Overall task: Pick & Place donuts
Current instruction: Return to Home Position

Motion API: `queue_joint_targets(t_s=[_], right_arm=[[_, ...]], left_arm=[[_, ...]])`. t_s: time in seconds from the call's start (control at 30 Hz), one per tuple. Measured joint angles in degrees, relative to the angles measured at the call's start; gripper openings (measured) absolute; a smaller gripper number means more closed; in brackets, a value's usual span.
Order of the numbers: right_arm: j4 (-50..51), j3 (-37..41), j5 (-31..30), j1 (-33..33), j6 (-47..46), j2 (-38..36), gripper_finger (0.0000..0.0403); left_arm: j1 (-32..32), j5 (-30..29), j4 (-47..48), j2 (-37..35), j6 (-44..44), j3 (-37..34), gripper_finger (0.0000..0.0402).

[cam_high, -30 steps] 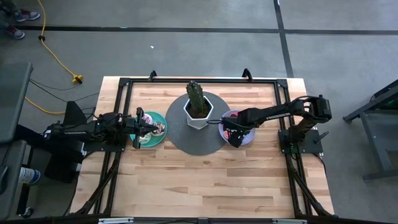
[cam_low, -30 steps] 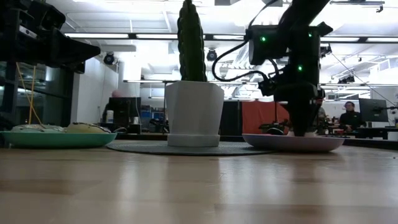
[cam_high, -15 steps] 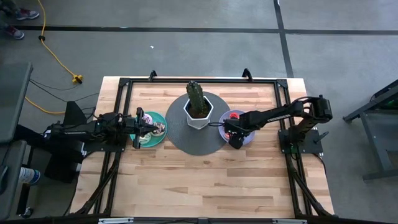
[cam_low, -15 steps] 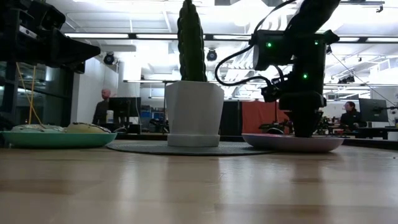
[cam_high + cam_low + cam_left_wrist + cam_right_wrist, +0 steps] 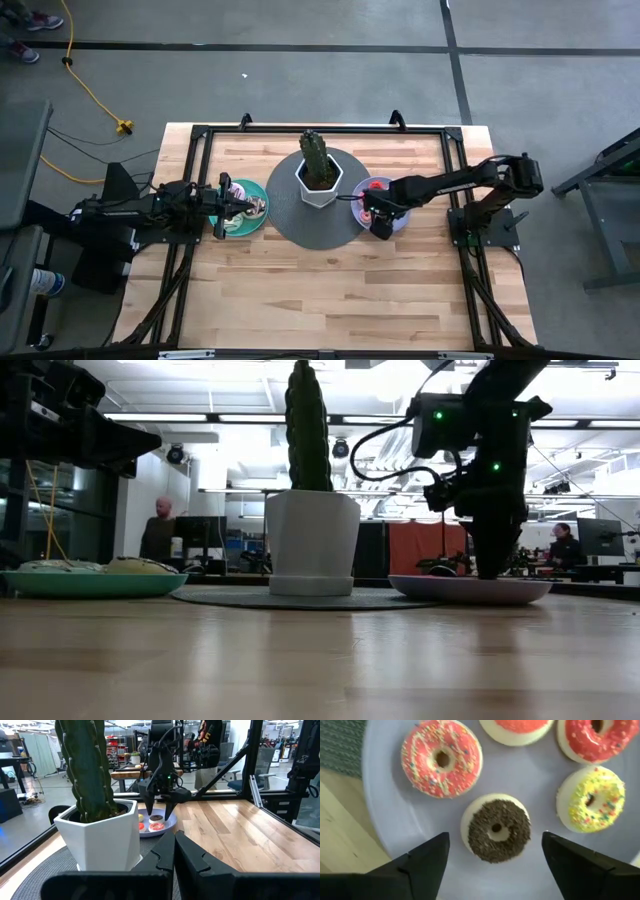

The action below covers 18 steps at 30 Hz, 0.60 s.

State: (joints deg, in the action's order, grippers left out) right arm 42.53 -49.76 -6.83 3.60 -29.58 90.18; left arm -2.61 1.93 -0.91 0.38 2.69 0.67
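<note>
Several small donuts lie flat on the lavender plate point(image 5: 395, 820): a brown-sprinkled one point(image 5: 495, 827), a pink one point(image 5: 441, 757), a yellow one point(image 5: 590, 797) and a red one point(image 5: 592, 737). My right gripper point(image 5: 495, 836) hangs open over this plate point(image 5: 395, 222), its fingers on either side of the brown donut without touching it. In the low view it point(image 5: 490, 565) points down at the plate point(image 5: 470, 590). More donuts point(image 5: 258, 207) rest on the teal plate point(image 5: 250, 188). My left gripper point(image 5: 240, 205) waits shut and level over that plate.
A cactus in a white pot point(image 5: 319, 180) stands on a round grey mat point(image 5: 300, 225) between the two plates. Black frame rails point(image 5: 320, 128) run along the table's far, left and right sides. Bare wood point(image 5: 320, 290) fills the near half. A person point(image 5: 155, 535) stands in the room beyond.
My right gripper has shifted a little toward the table's right over the lavender plate, dipping and then rising slightly, still pointing down. The donuts and plates have stayed in place.
</note>
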Motion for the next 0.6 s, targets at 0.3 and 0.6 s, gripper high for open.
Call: queue_joint_targets(t_s=[0.3,0.6], right_arm=[[1.92,0.0,0.23,0.07,-0.36,-5.23,0.0336],[7.28,0.0,3.35,-0.05,4.4,-20.34,0.0318]], left_arm=[[0.0,0.0,0.0,0.01,-0.01,0.0,0.0001],[0.0,0.0,0.0,0.02,0.0,0.0,0.0001]])
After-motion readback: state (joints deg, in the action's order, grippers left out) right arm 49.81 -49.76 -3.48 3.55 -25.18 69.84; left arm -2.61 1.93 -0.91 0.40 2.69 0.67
